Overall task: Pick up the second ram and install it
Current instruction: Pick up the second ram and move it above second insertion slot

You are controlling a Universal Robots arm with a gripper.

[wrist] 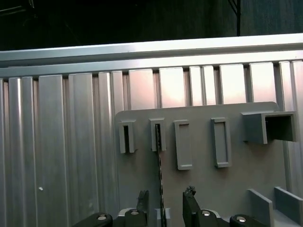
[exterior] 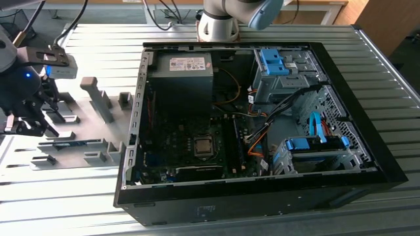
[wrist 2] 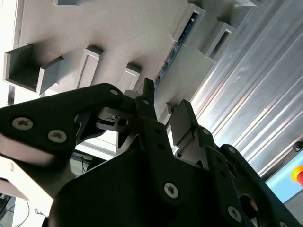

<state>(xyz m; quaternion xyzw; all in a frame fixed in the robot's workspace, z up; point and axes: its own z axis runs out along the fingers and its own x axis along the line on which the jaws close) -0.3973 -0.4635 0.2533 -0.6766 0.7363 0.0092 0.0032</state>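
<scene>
At the exterior view's left, above the pale grey holder plate (exterior: 78, 128): the gripper (exterior: 29, 129), well apart from the open computer case (exterior: 262, 199). Fingers (wrist: 189, 201) parted in both wrist views, clamping nothing.

In line with the gap between them in the first wrist view, with room on either side: the thin edge of the second ram (wrist: 159, 175), standing on edge, its far end in a slotted block (wrist: 157, 135) of the plate. The fingertips do not yet reach down beside it.

In the second wrist view, the second ram (wrist 2: 175, 49) as a dark green strip beyond the fingertips, close to the plate's edge and the ribbed metal table (wrist 2: 246, 85).

Raised blocks on both flanks of the stick: another slotted block (wrist: 127, 137) just beside, two hollow frames (wrist: 183, 144) on the other flank. Open room above the ribbed table past the plate's far edge.

Right beside the plate in the exterior view, the case's upright side wall.

On the power supply (exterior: 180, 81) inside the case, a white label (exterior: 187, 64), its print too small to read.
</scene>
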